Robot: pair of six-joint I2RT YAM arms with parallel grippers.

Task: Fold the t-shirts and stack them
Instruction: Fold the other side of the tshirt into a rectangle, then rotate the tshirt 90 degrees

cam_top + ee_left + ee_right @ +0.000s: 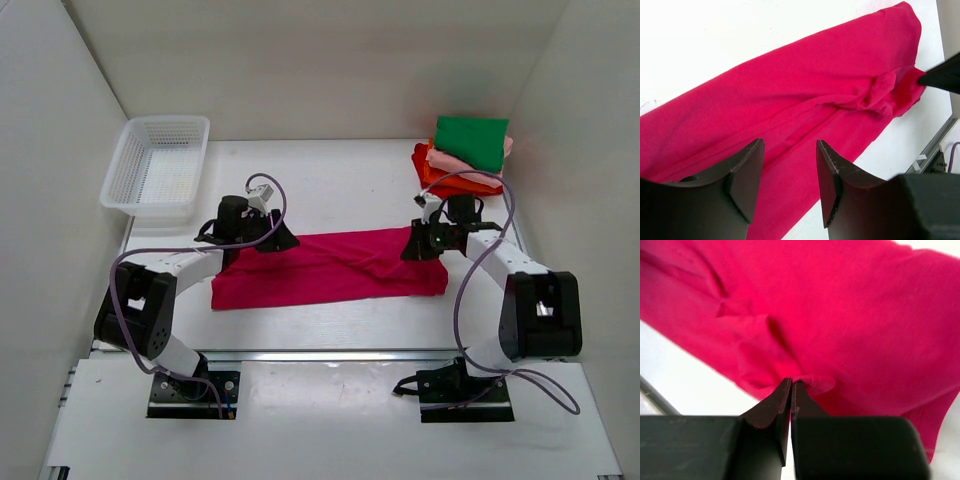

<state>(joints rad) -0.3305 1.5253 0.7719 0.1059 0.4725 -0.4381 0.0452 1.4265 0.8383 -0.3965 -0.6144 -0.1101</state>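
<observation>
A magenta-pink t-shirt (pixel 330 268) lies as a long flat band across the middle of the table. My left gripper (pixel 278 240) hovers over its far left edge, open, with only cloth showing beneath its jaws (pixel 790 146). My right gripper (pixel 413 246) is at the shirt's far right corner, shut on a small pinched fold of the fabric (pixel 791 381). Its dark tip (pixel 942 77) shows at the right of the left wrist view. Folded t-shirts are stacked at the back right: green (pixel 472 140) on top, then light pink (pixel 445 160), orange (pixel 432 172) and red (pixel 470 187).
A white mesh basket (pixel 157 165) stands at the back left corner. White walls close in the table on three sides. The metal rail (pixel 330 354) with both arm bases runs along the near edge.
</observation>
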